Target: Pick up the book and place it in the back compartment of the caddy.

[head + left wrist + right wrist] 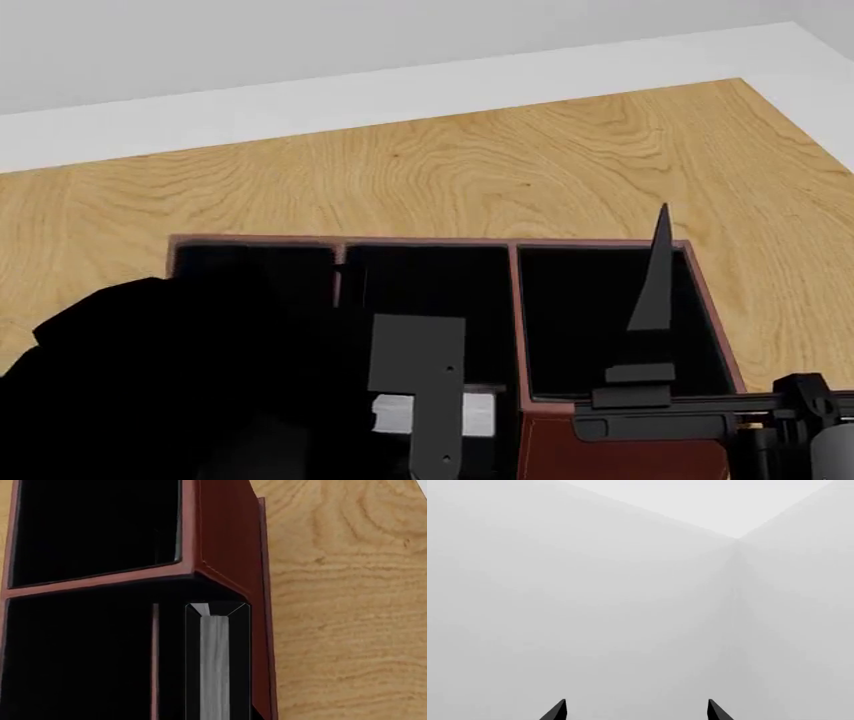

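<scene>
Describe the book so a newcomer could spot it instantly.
On the wooden table sits a dark-red caddy with black cells. The book stands on edge in one cell against the outer wall: the only pale, striped strip there, flanked by black covers.

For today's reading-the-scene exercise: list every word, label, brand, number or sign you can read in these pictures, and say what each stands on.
None: no readable text shows anywhere.
The book shows only striped page edges.
The caddy and wooden table are unmarked.
</scene>
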